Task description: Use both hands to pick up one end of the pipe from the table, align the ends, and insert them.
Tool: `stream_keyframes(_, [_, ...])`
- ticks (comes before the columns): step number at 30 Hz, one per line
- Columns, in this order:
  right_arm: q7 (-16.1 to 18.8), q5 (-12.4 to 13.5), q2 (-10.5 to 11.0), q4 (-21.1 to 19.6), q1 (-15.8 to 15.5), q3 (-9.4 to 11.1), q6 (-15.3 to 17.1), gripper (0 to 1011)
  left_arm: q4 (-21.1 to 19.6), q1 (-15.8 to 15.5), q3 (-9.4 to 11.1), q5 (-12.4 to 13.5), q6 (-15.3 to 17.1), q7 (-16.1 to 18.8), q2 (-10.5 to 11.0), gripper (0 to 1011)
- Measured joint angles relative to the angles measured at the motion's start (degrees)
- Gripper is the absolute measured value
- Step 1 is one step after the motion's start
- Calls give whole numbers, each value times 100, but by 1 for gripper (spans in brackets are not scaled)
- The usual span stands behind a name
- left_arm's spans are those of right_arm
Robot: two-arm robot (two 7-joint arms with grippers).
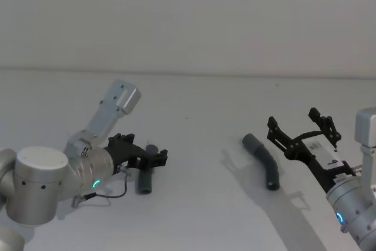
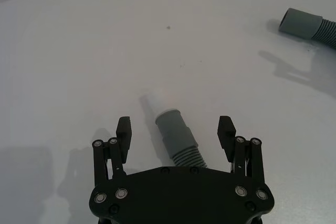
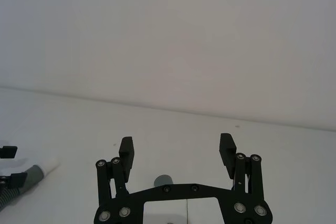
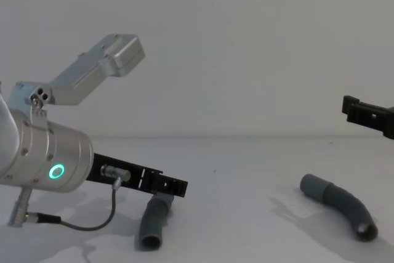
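Observation:
Two dark-grey pipe pieces lie apart on the white table (image 1: 200,104). The left piece (image 1: 144,181) has a grey cuff (image 2: 177,139) and a white plug tip (image 2: 151,102) pointing away from me. My left gripper (image 1: 155,158) is low over it and open, its fingers (image 2: 124,130) straddling the cuff without touching. The right piece (image 1: 265,161) curves on the table with its open grey cuff (image 1: 251,141) toward the middle. My right gripper (image 1: 292,117) hovers open just right of and above it, holding nothing.
A pale wall meets the table's far edge (image 1: 188,72). Bare white surface lies between the two pieces (image 4: 246,201). A thin cable (image 1: 111,194) hangs from the left wrist close to the table.

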Motion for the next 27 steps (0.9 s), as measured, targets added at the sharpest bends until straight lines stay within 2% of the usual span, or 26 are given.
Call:
stream_keyframes(15, [0, 0, 0, 0, 0, 0, 0, 1000, -54, 91, -142, 16, 429, 322, -298, 1002])
stream_keyframes(27, [0, 0, 0, 0, 0, 0, 0, 1000, -2, 101, -194, 76, 622, 472, -450, 1002])
